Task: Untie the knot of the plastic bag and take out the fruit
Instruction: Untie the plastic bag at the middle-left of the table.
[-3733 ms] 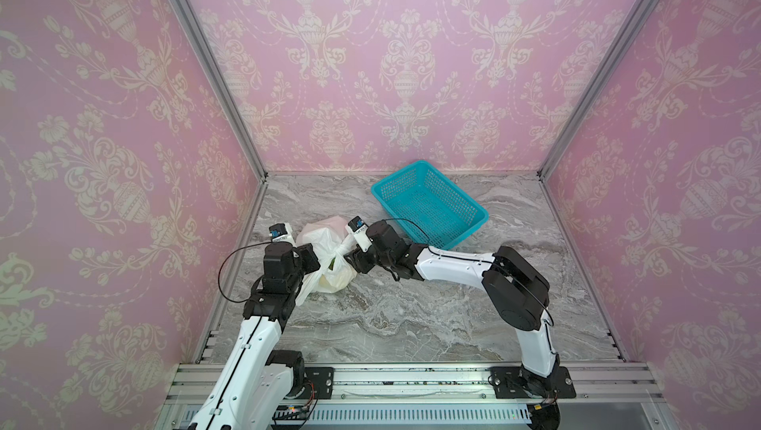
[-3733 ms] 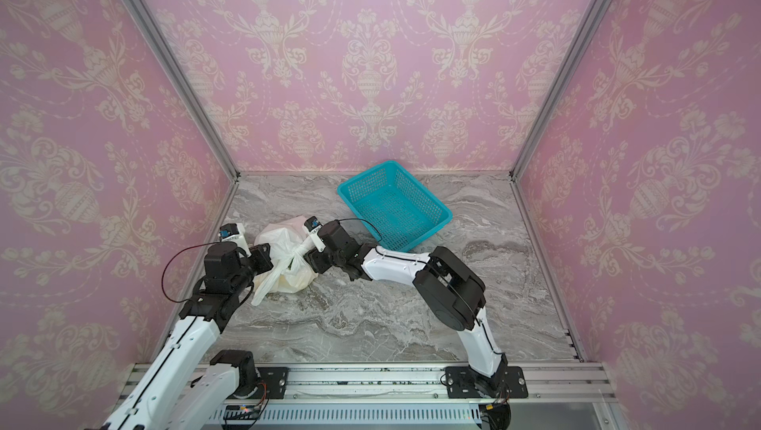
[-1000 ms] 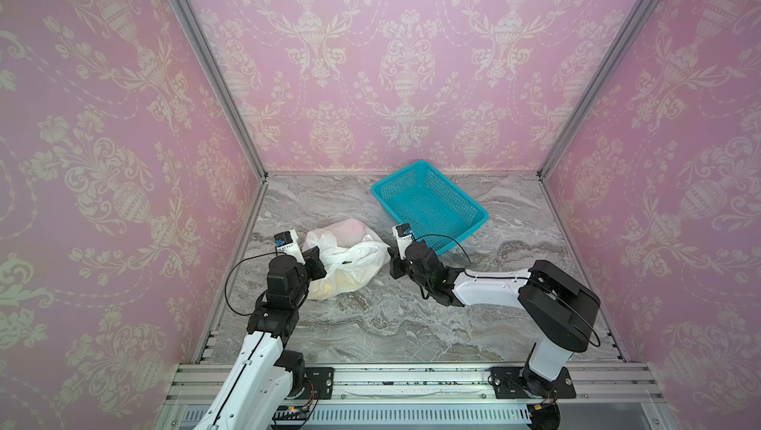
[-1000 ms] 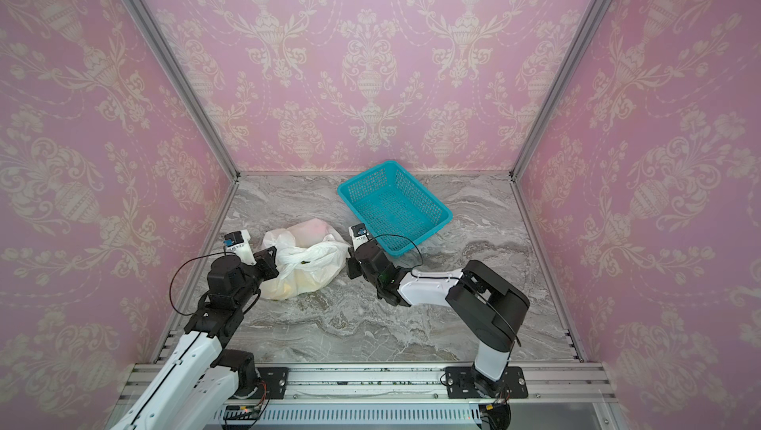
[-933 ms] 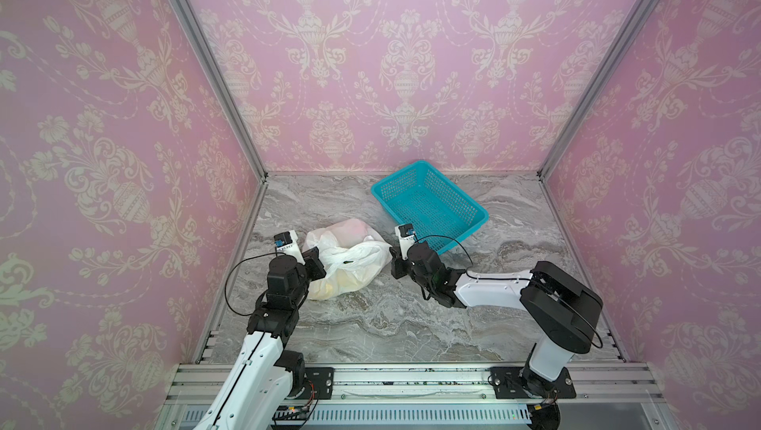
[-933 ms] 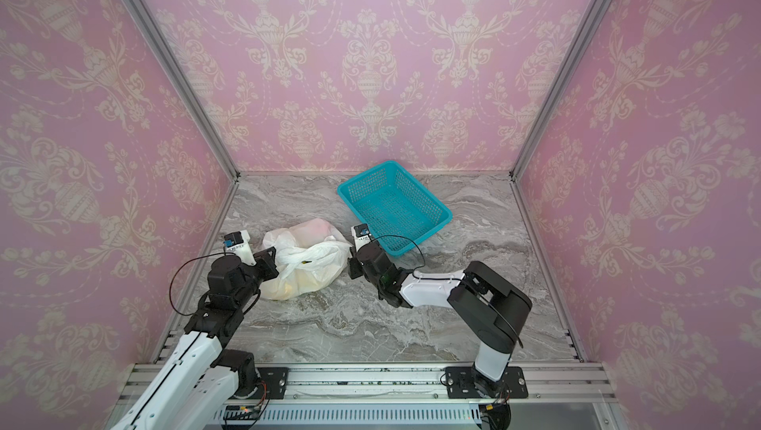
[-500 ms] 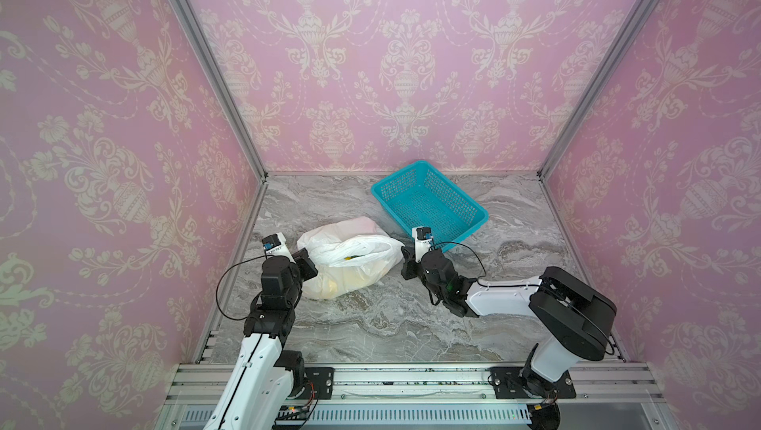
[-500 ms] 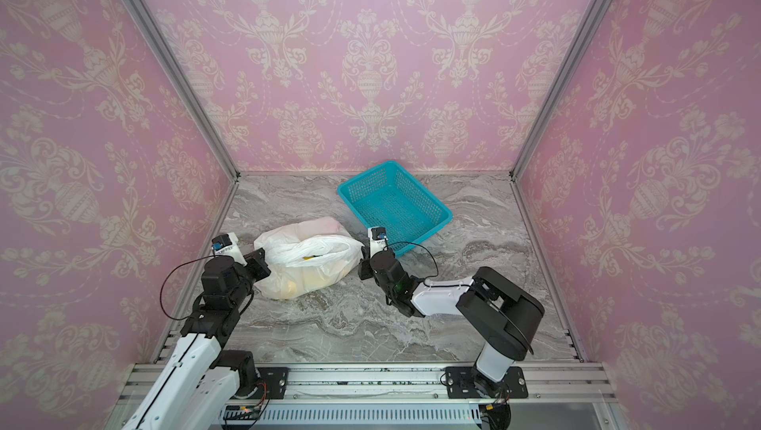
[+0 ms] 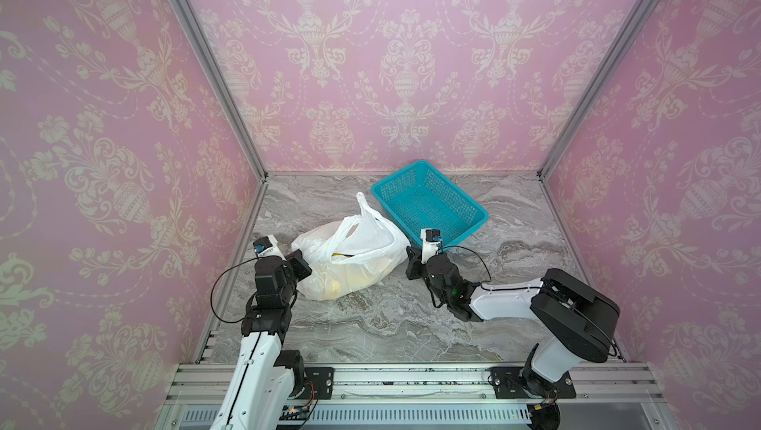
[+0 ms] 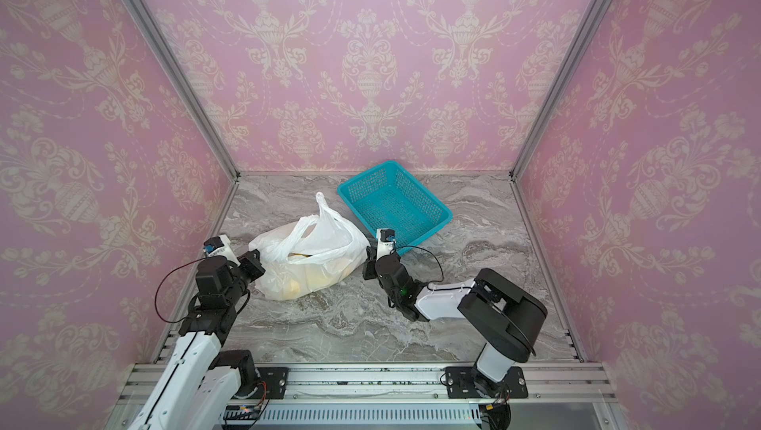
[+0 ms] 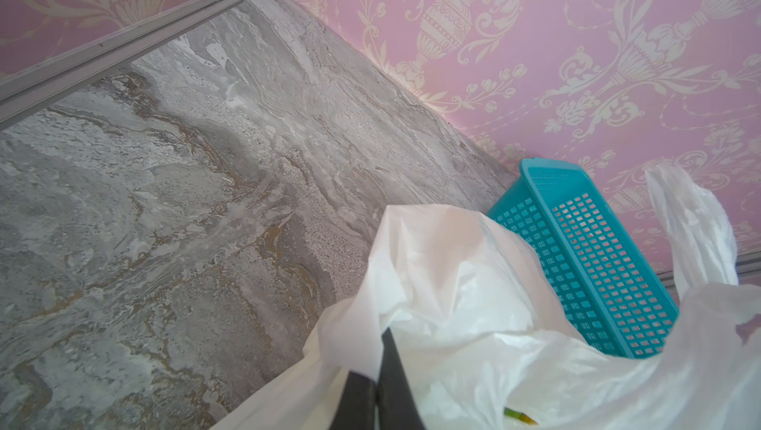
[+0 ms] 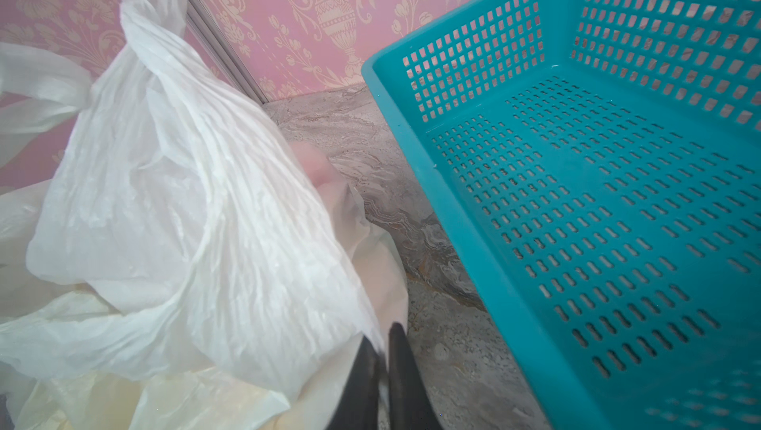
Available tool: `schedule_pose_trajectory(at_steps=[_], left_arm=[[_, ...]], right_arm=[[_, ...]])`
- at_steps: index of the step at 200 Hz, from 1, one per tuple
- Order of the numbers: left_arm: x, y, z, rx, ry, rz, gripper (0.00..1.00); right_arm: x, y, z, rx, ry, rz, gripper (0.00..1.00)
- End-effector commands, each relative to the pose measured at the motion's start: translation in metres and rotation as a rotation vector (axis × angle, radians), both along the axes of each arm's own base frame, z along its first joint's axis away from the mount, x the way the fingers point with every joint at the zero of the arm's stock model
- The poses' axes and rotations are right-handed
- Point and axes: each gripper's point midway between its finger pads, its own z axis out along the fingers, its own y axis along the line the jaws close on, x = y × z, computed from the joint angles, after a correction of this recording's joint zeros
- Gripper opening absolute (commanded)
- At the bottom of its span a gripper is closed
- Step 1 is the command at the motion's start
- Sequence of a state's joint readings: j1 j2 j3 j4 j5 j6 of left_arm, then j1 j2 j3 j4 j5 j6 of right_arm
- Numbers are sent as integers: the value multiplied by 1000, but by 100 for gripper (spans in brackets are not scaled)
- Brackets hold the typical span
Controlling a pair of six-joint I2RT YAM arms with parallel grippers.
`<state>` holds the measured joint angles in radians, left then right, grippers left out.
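The white plastic bag [image 9: 362,242] lies on the marble floor left of centre, its mouth pulled wide. One handle strip [image 9: 364,205] stands up and another spans the mouth. The knot is out of view. Yellow fruit [image 9: 333,284] shows through the plastic; a green-yellow tip [image 11: 519,415] peeks from the mouth in the left wrist view. My left gripper [image 9: 302,261] [image 11: 376,366] is shut on the bag's left rim. At the bag's right rim my right gripper [image 9: 409,257] [image 12: 381,337] has its jaws a slit apart with thin plastic between them.
A teal perforated basket [image 9: 469,230] [image 12: 473,242] stands just behind my right gripper and holds nothing. It almost touches the bag. Pink walls with metal corner posts [image 9: 214,74] close in three sides. A metal rail [image 9: 391,382] runs along the front.
Both grippers moved apart, the left one leftward and the right one rightward and nearer, stretching the bag's mouth open. A handle strip now stands up. The right jaws have closed to a slit.
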<state>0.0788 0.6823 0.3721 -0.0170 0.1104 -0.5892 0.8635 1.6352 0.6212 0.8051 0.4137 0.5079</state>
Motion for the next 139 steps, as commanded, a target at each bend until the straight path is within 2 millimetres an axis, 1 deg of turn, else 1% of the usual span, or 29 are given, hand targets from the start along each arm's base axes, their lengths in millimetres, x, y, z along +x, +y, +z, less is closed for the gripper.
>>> schedule_pose_trajectory(at_steps=[1, 19, 26, 31, 41, 49, 66, 76, 91, 101, 104, 123, 139], left_arm=[[0, -6, 12, -20, -51, -37, 1], [-3, -7, 20, -15, -87, -46, 7], [-4, -8, 23, -14, -100, -47, 13], [-5, -9, 25, -12, -107, -51, 20], [-7, -8, 27, -10, -113, -50, 39], [-8, -9, 30, -7, -121, -53, 52], [-10, -10, 37, 1, -139, -62, 71], [-12, -11, 41, 6, -152, -66, 78], [-16, -12, 48, 14, -178, -70, 85], [-19, -12, 53, 20, -198, -72, 88], [-20, -12, 54, 22, -203, -72, 88], [-27, -14, 65, 39, -241, -82, 89], [-34, -13, 75, 66, -261, -82, 90]], right_arm=[[-2, -10, 27, 31, -67, -32, 28], [-9, -10, 43, 4, -107, -8, 52], [-11, -8, 50, -12, -117, 12, 59], [-12, -7, 54, -37, -116, 26, 64], [-12, -2, 61, -95, -101, 56, 69], [-13, 2, 63, -145, -81, 82, 73], [-15, 16, 68, -232, -51, 161, 76], [-15, 23, 67, -266, -33, 197, 78], [-12, 32, 62, -312, -1, 230, 81], [-9, 38, 58, -342, 22, 247, 81], [-8, 40, 54, -354, 32, 251, 80], [-1, 52, 46, -395, 66, 273, 80], [6, 59, 38, -426, 90, 274, 80]])
